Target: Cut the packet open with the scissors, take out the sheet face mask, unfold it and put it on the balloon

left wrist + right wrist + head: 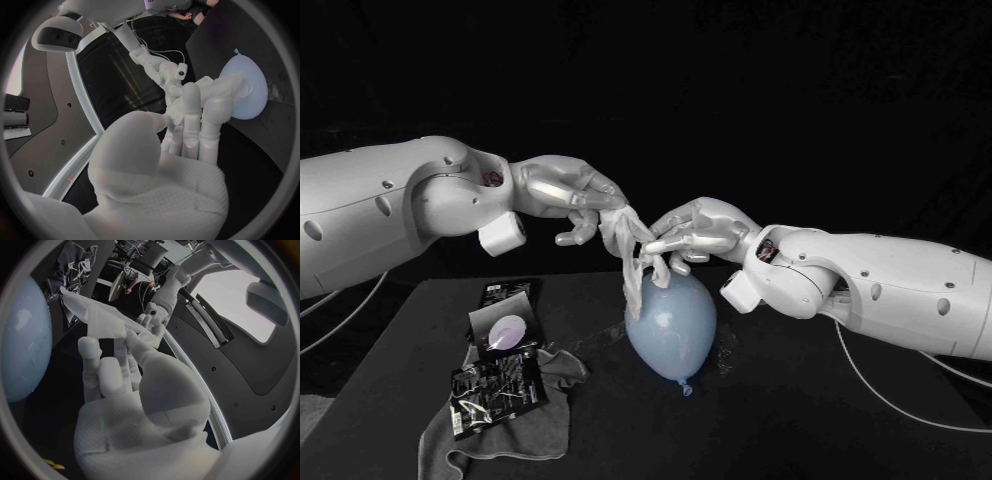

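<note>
Your left hand (571, 203) and right hand (692, 233) both pinch the sheet face mask (633, 245). It hangs bunched between them, its lower end above the balloon (671, 322) near the middle of the table (805, 430). Nothing steadies the balloon, so a downward push may roll it toward the table's edge. Pull unevenly and the thin sheet could tear or slip free.

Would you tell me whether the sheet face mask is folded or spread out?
Mostly folded: the sheet face mask hangs as a narrow strip from the left hand and right hand, over the balloon.
</note>
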`<move>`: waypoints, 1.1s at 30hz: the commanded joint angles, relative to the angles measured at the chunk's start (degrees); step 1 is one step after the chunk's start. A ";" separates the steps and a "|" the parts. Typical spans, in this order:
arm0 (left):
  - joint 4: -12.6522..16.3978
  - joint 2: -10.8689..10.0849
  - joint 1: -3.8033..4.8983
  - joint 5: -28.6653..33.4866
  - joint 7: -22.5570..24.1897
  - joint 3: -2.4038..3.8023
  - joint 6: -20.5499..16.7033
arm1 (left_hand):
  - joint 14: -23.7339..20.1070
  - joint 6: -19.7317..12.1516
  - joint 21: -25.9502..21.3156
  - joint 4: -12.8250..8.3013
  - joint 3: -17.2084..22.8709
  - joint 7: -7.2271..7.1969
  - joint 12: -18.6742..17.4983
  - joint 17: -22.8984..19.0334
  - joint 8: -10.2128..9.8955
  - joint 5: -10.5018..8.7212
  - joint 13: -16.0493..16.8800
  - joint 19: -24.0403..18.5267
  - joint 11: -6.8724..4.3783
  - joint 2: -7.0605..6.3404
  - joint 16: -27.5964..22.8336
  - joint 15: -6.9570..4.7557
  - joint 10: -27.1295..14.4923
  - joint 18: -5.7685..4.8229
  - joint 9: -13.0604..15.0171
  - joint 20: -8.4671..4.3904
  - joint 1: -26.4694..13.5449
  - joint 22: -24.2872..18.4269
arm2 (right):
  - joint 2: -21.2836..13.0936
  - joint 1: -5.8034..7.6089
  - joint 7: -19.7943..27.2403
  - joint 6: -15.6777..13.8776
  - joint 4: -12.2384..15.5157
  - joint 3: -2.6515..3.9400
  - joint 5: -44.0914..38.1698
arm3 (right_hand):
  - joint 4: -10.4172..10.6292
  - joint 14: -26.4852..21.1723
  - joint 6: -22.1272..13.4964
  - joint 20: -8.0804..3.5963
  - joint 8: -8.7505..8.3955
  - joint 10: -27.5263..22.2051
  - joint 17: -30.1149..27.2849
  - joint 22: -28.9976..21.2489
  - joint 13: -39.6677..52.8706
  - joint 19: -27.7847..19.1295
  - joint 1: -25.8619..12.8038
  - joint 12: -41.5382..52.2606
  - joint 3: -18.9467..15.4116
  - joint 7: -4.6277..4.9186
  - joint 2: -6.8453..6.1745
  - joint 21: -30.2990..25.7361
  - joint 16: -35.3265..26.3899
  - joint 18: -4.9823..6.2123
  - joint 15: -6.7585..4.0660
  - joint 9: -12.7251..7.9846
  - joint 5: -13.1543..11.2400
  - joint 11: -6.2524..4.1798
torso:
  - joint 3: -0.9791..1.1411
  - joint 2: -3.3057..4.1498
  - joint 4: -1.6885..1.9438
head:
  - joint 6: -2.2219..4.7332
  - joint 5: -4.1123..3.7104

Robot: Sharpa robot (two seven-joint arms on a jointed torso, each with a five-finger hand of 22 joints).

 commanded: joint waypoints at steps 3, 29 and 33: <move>0.02 0.70 -0.11 1.86 2.51 -0.34 -6.20 | -2.33 -2.27 -4.34 -0.08 -1.40 1.78 -0.44 -0.23 -4.60 0.28 -0.19 -4.21 1.53 -3.57 -1.70 1.23 -2.57 1.24 -3.80 0.93 -0.64 -6.88 | 0.14 0.13 0.08 -4.77 0.18 0.11 -1.18 | -0.06 0.54 -0.47 0.02 0.53 1.84 0.18 2.38 0.01 0.48 -0.76 -0.35 0.76 -0.03 -0.19 0.41 0.32 -0.75 -0.07 0.72 0.38 -1.19 | -0.02 -0.01 -0.05 | 0.15 0.00; -0.92 1.71 -5.18 -9.84 7.19 -1.26 -24.66 | -44.96 4.25 -34.08 0.02 -40.33 3.40 2.92 2.18 -16.77 0.24 0.06 -31.11 4.39 -8.36 2.43 8.36 -4.06 1.54 -24.93 9.30 6.60 -26.63 | 0.26 2.22 -1.22 -10.99 -0.06 0.56 -1.14 | -0.02 1.50 -1.37 -0.20 2.27 2.97 0.72 3.71 0.25 1.58 -2.16 -1.03 4.85 -0.04 -1.65 2.47 0.66 -1.02 -0.26 2.64 0.39 -1.32 | -0.05 0.02 0.01 | 0.55 -0.29; -0.79 2.05 -5.75 -10.22 7.95 -1.27 -26.54 | -45.64 5.31 -36.98 -0.28 -42.54 3.23 4.15 0.73 -16.40 0.27 0.39 -31.41 4.09 -7.65 3.97 8.19 -2.92 2.00 -25.71 10.24 9.99 -28.42 | 0.38 2.29 -1.45 -10.97 -0.12 0.57 -1.10 | -0.02 1.50 -1.37 -0.20 2.27 2.97 0.72 3.71 0.25 1.58 -2.16 -1.03 4.85 -0.04 -1.65 2.47 0.66 -1.02 -0.26 2.64 0.39 -1.32 | -0.07 0.07 0.00 | 0.53 -0.28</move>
